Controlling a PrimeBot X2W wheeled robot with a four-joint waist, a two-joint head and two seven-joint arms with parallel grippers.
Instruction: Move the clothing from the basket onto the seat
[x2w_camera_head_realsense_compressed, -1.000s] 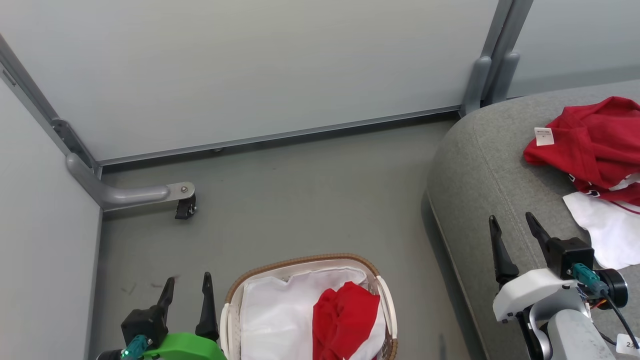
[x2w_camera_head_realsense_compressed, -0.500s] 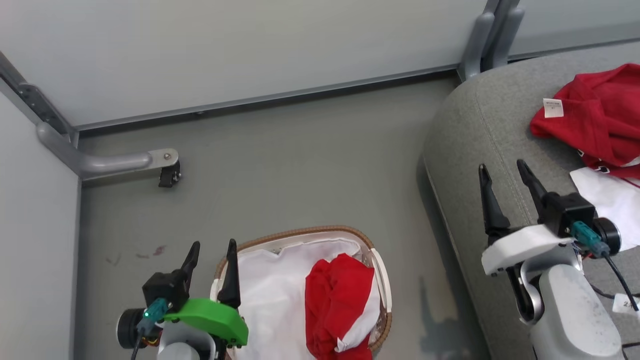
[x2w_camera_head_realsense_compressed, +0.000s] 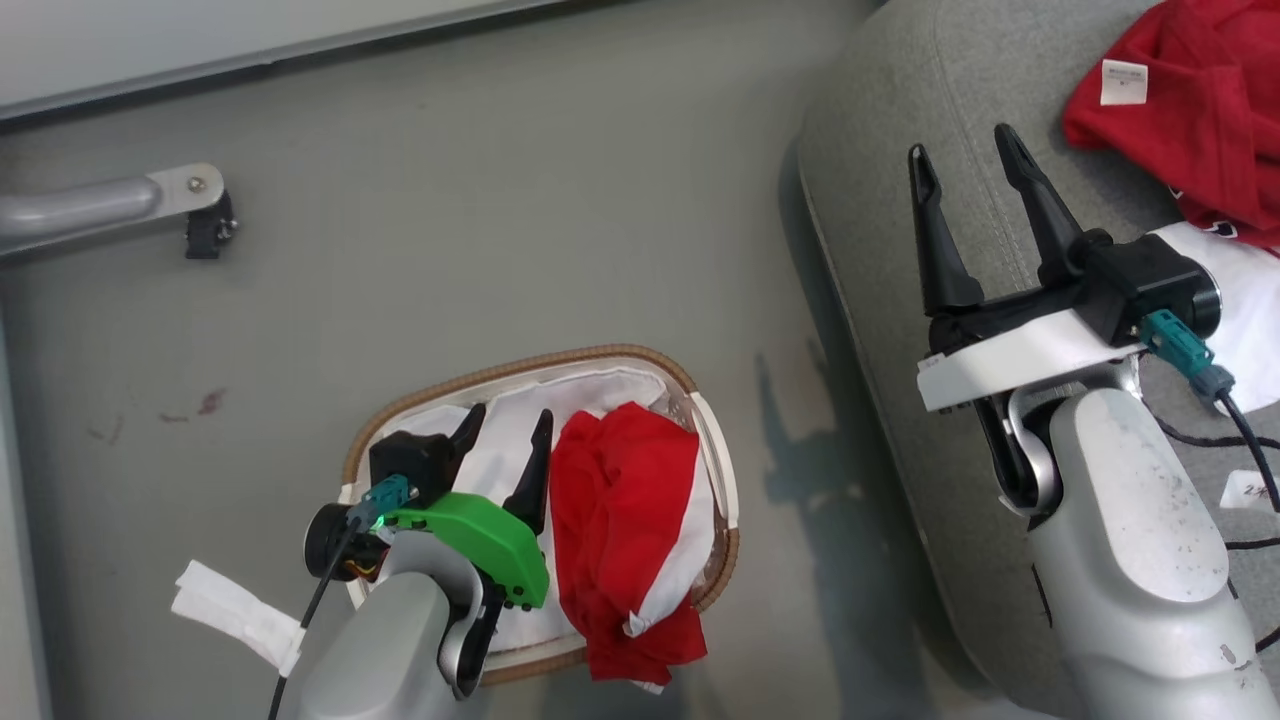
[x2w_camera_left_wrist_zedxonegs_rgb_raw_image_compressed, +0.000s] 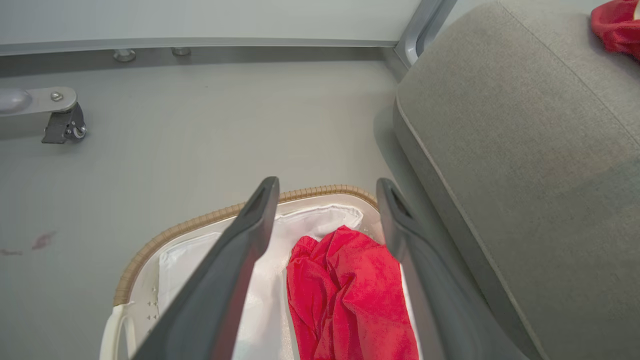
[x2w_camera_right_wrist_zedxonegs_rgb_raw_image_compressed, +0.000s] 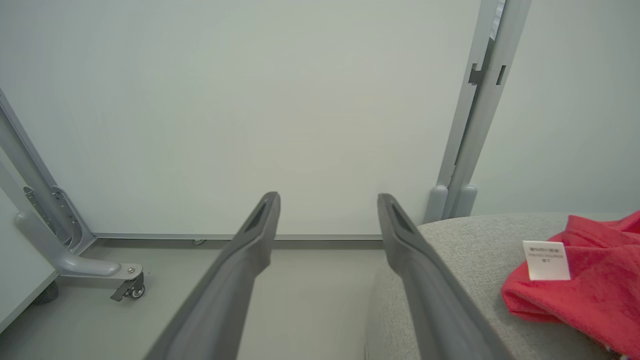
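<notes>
Lying crumpled in the basket (x2w_camera_head_realsense_compressed: 520, 366), a red garment (x2w_camera_head_realsense_compressed: 620, 530) spills over its rim. Our left gripper (x2w_camera_head_realsense_compressed: 511, 412) hovers beside it over the liner (x2w_camera_head_realsense_compressed: 590, 385), jaws apart and empty; our right gripper (x2w_camera_head_realsense_compressed: 961, 141), likewise, over the seat (x2w_camera_head_realsense_compressed: 900, 120) near the second garment (x2w_camera_head_realsense_compressed: 1190, 110).

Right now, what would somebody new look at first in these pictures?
The bright red garment bunched in the white basket on the floor, spilling over its near rim, with the left gripper open over the basket beside it. A second red garment with a white tag lies on the grey seat, by the open right gripper.
</notes>
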